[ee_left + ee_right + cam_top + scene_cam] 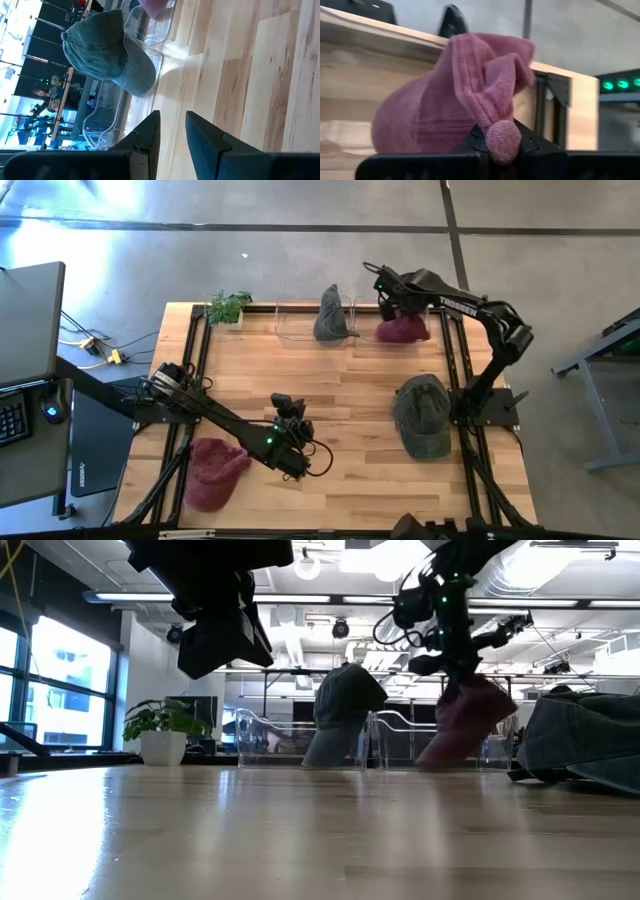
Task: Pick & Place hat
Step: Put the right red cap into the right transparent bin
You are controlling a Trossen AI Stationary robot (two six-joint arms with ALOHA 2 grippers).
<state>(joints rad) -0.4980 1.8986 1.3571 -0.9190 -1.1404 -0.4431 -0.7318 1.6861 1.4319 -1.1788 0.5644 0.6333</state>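
Maroon knit hat (403,330) hangs from the right gripper (385,308) at the far right of the butcher-block table (370,395), fingers clamped on a bunched fold of the fabric; the right wrist view shows the pinch plainly, a rolled nub of knit squeezed between the jaws with the rest of the hat drooping away. In the low view the hat's lower edge looks to touch or nearly touch the tabletop beside a clear acrylic stand (400,730). A grey denim cap (331,315) already sits on the neighbouring clear stand (300,325). Second maroon hat (212,472) lies flat at the near left corner; an olive cap (424,415) lies near the right arm's base. Left gripper (292,448) hovers well above the near centre of the table, fingers a little apart, holding nothing. Small potted plant (229,308) at the far left corner. Judged step: setting the maroon hat onto its stand. Risks: the grip is on a small pinch of soft knit, so the fabric could slip out under its own weight; the limp body may drape beside the stand instead of over it, or snag the stand's edge and drag the light acrylic along; a wide swing could also brush the denim cap off its perch.
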